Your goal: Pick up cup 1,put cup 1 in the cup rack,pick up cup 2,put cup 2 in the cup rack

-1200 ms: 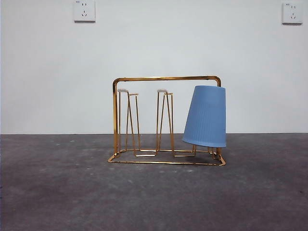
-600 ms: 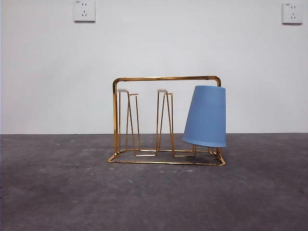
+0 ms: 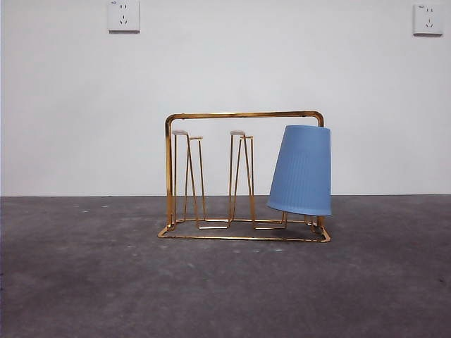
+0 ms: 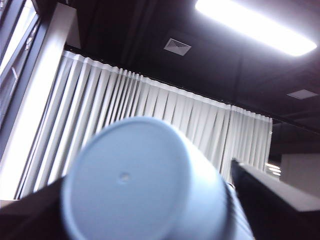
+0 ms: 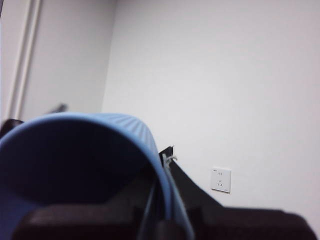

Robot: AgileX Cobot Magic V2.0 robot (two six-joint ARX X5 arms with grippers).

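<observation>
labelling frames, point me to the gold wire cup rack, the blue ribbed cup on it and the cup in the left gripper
gold wire cup rack (image 3: 243,115): front view, top bar.
blue ribbed cup (image 3: 303,169): front view, side wall.
light blue cup in left gripper (image 4: 125,190): left wrist view, flat base.

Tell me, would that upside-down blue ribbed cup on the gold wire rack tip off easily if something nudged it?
Probably somewhat. The upside-down blue ribbed cup hangs tilted at one end of the gold wire rack, its rim clear of the base, so a sideways nudge would likely rock it. It looks like thin plastic, so probably light. The ribbing may give a gripper some hold.
</observation>
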